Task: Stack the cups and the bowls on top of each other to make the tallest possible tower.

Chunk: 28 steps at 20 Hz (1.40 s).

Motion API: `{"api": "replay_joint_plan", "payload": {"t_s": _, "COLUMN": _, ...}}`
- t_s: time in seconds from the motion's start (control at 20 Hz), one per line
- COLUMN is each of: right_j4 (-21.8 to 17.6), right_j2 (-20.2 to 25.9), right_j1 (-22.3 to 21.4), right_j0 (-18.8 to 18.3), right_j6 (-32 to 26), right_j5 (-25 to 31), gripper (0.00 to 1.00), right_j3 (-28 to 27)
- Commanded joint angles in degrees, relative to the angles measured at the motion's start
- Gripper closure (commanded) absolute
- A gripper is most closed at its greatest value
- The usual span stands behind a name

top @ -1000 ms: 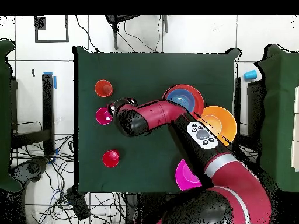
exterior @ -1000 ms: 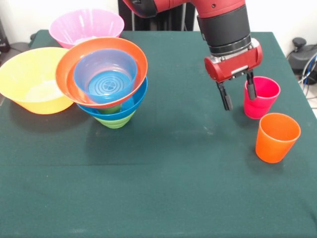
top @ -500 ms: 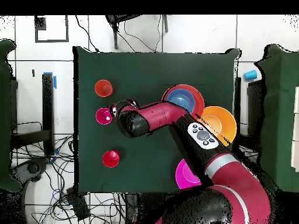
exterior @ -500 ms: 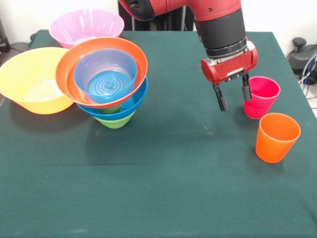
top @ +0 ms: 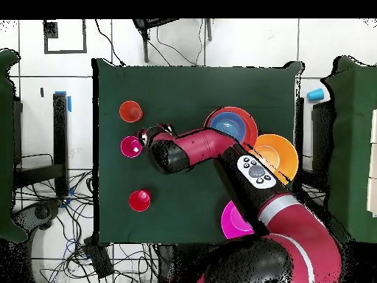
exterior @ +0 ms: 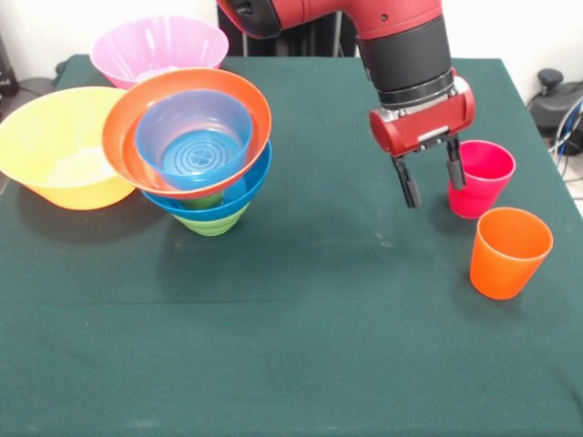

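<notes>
My gripper [exterior: 434, 189] hangs open and empty just left of the magenta cup [exterior: 481, 178], with one finger [exterior: 453, 171] by the cup's near rim. The orange cup [exterior: 509, 252] stands in front of that one. From above, the gripper [top: 146, 137] sits beside the magenta cup [top: 131, 146], between the orange cup [top: 129, 111] and the red cup [top: 140, 200]. The tower [exterior: 211, 221] has a small green bowl at its base, then the wide blue bowl [exterior: 248, 194], the orange-red bowl [exterior: 150, 114] and the small translucent blue bowl [exterior: 193, 141], and it leans slightly.
The big yellow-orange bowl [exterior: 56, 146] sits left of the tower, touching it or nearly so. The big pink bowl [exterior: 159, 44] stands behind, near the far edge. In the overhead view, my arm [top: 213, 144] crosses the table from the yellow-orange bowl [top: 286, 151] side.
The gripper has sunk a little and shifted slightly left of the magenta cup, staying open. Cups and bowls have not moved.
</notes>
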Motion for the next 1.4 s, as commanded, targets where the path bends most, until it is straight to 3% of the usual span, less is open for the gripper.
{"api": "replay_joint_plan", "payload": {"t_s": 0.05, "right_j4": -2.37, "right_j2": -0.38, "right_j1": -0.39, "right_j0": 0.05, "right_j6": 2.5, "right_j5": -3.32, "gripper": 0.0, "right_j3": -1.17}}
{"api": "replay_joint_plan", "payload": {"t_s": 0.75, "right_j4": -0.49, "right_j2": 5.2, "right_j1": -0.87, "right_j0": -3.57, "right_j6": -0.04, "right_j5": -0.77, "gripper": 0.0, "right_j3": 1.48}}
{"api": "replay_joint_plan", "payload": {"t_s": 1.0, "right_j4": 0.72, "right_j2": 9.53, "right_j1": -0.87, "right_j0": -6.37, "right_j6": -1.89, "right_j5": 2.36, "gripper": 0.0, "right_j3": 3.75}}
{"api": "replay_joint_plan", "payload": {"t_s": 1.4, "right_j4": 2.13, "right_j2": 9.63, "right_j1": -2.52, "right_j0": -6.26, "right_j6": -2.94, "right_j5": 8.74, "gripper": 0.0, "right_j3": 5.14}}
